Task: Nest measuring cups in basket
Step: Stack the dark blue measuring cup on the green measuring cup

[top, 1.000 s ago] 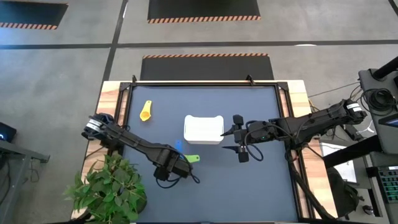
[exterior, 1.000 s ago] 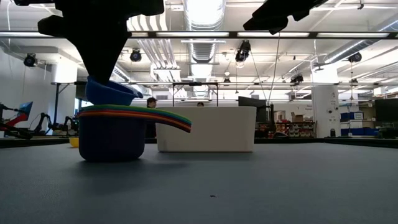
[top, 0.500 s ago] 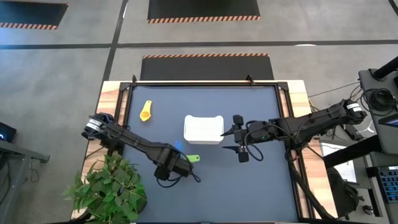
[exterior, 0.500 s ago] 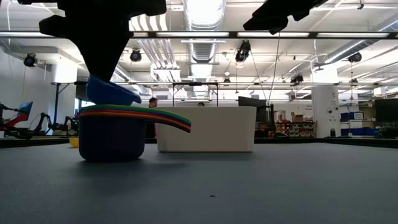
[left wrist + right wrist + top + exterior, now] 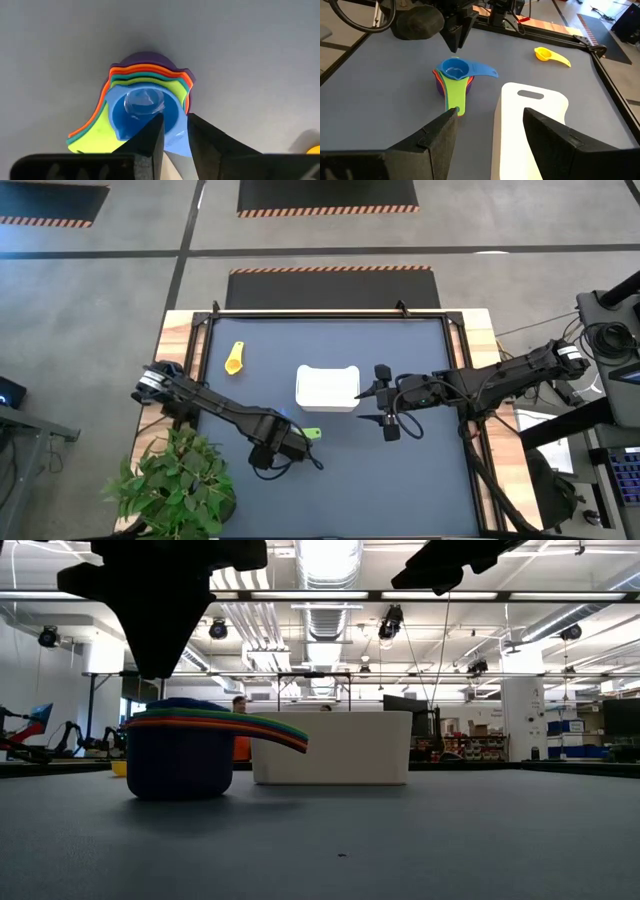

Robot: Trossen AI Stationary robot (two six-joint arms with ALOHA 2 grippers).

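A stack of nested measuring cups (image 5: 150,75) stands on the dark mat in front of the white basket (image 5: 327,388): purple outermost, then orange, teal and green. The blue cup (image 5: 142,107) sits in the top of the stack, its handle (image 5: 485,71) pointing sideways. My left gripper (image 5: 175,132) hovers just above the blue cup's rim, open by a narrow gap; in the low view its tip (image 5: 160,670) stands clear of the stack (image 5: 180,755). The yellow cup (image 5: 234,359) lies alone near the far left corner. My right gripper (image 5: 385,412) waits, open, right of the basket.
The basket (image 5: 530,125) lies upside-down-looking white and low between the two grippers. A potted plant (image 5: 175,485) overhangs the table's near left corner. Bare mat stretches along the near side and right of my right arm.
The blue cup, held tilted above the stack a second ago, has dropped down into the stack and now shows only its top above the green rim. My left gripper has let go of it and stays just above.
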